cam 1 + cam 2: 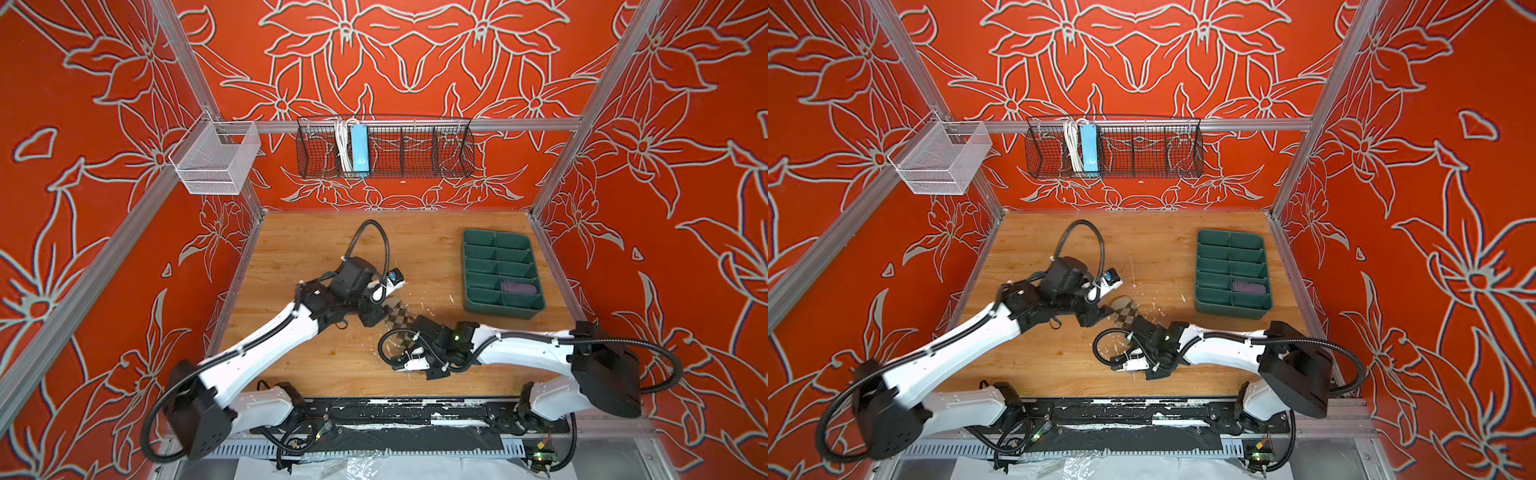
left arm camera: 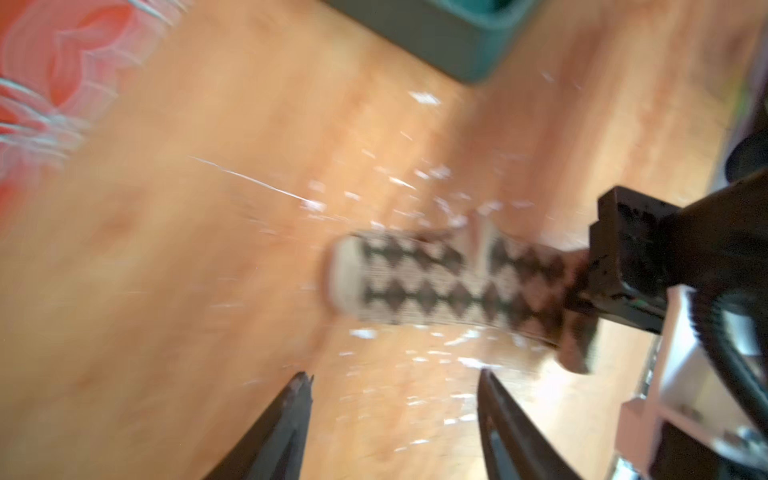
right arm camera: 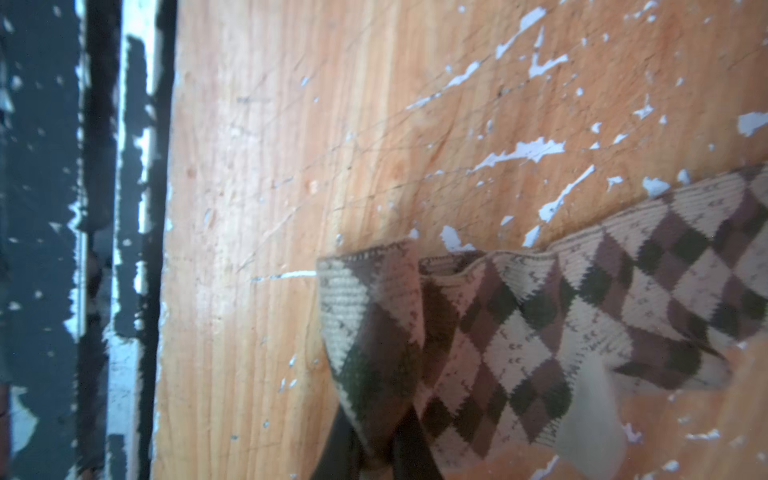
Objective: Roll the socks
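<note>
The beige sock with dark argyle diamonds (image 1: pixel 398 316) (image 1: pixel 1124 309) lies stretched on the wooden table between my two grippers. My right gripper (image 3: pixel 374 436) (image 1: pixel 417 326) is shut on one end of it, and the fabric bunches over the fingers. The sock (image 2: pixel 436 282) reaches from that black gripper (image 2: pixel 594 274) to its pale rounded end. My left gripper (image 2: pixel 395 376) (image 1: pixel 372 316) stands open just off the sock's other end, with only bare table between its fingers. The purple sock (image 1: pixel 518 286) (image 1: pixel 1249 286) sits rolled in a compartment of the green tray (image 1: pixel 466 274).
The green divided tray (image 1: pixel 1198 270) stands at the right rear of the table. White paint flecks scatter the wood around the sock. A black wire basket (image 1: pixel 384 149) hangs on the back rail and a white mesh basket (image 1: pixel 216 160) on the left rail. A black rail (image 3: pixel 41 249) borders the table's front edge.
</note>
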